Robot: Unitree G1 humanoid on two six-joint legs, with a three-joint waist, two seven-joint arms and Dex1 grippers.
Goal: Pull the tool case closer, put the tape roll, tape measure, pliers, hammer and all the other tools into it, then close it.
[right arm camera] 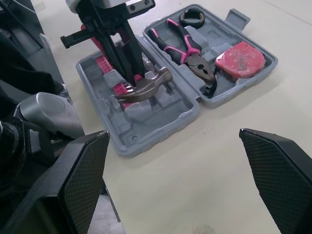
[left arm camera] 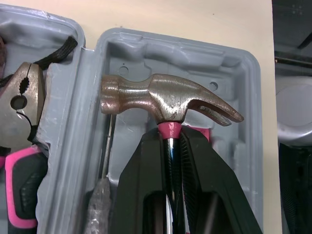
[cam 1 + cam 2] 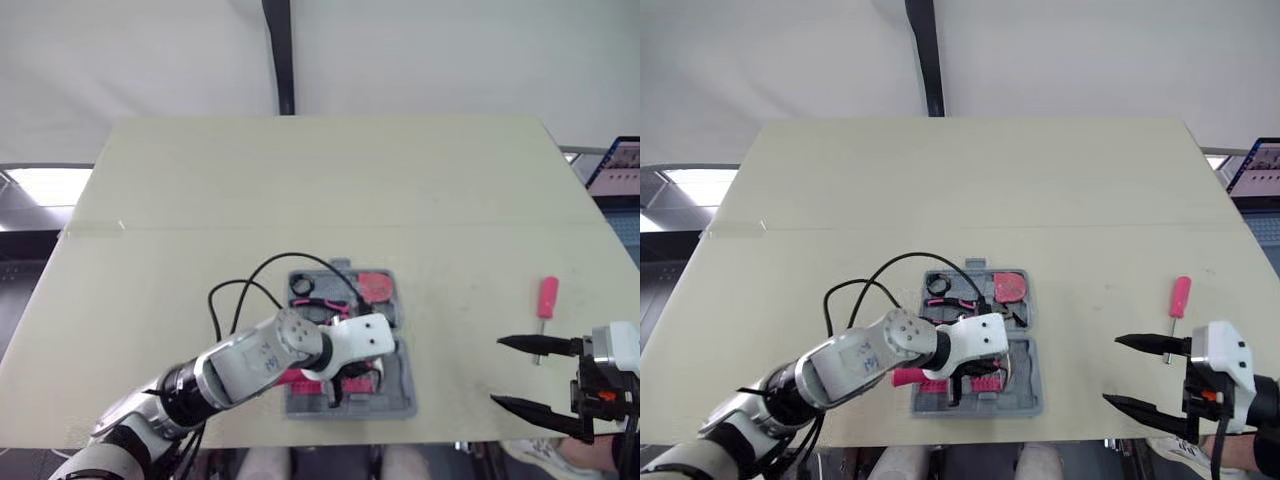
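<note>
hammer (image 2: 165,100) clamped just under its head in the left pincer (image 2: 171,139), low over the near half of the open tool case (image 1: 151,129); handle running left along that half, head at its right end. calls for a straight drop. right pincer (image 3: 495,372) wide, just short of the screwdriver (image 3: 546,300).

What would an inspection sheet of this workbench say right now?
Surface: beige table.
Job's things: tool case open; tape roll, pliers, tape measure in its far half; hammer at its near half; screwdriver outside on the table.
Clutter: nothing seen.
Grippers: left gripper shut on the hammer's neck; right gripper open, near the screwdriver.
Cables: black cable looping over the table.
Surroundings: black post behind, screen at the right edge.
</note>
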